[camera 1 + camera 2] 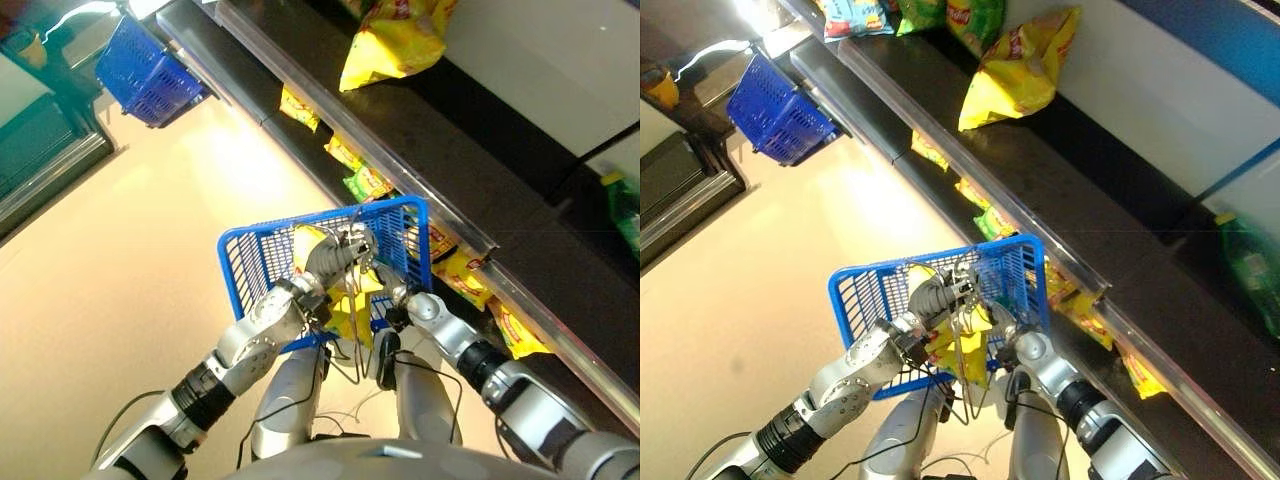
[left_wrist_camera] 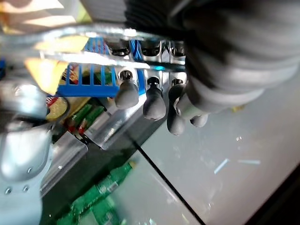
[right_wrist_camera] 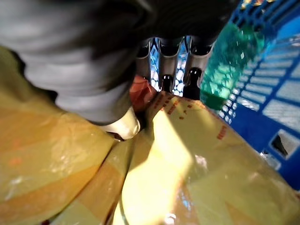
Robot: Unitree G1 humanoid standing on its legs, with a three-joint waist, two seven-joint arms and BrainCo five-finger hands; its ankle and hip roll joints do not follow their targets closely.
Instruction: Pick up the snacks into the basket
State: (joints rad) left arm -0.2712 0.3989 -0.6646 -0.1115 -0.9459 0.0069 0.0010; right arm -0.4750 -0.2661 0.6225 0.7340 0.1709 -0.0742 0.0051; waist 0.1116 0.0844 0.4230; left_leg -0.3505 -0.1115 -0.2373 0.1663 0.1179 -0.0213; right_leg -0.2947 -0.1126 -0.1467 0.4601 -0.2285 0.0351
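Centre frame, left hand [image 1: 335, 255] curled on the blue basket's metal handles, right hand [image 3: 140, 101] inside it pinching a yellow snack bag [image 3: 187, 154]; shelf [image 1: 420, 150] upper right.

You see a dark shelf [image 1: 1060, 190] running along the right, with a metal front rail [image 1: 940, 140]. A yellow snack bag [image 1: 1015, 75] lies on it, far. Below the rail, a lower shelf carries more yellow and green snack bags [image 1: 365, 180].
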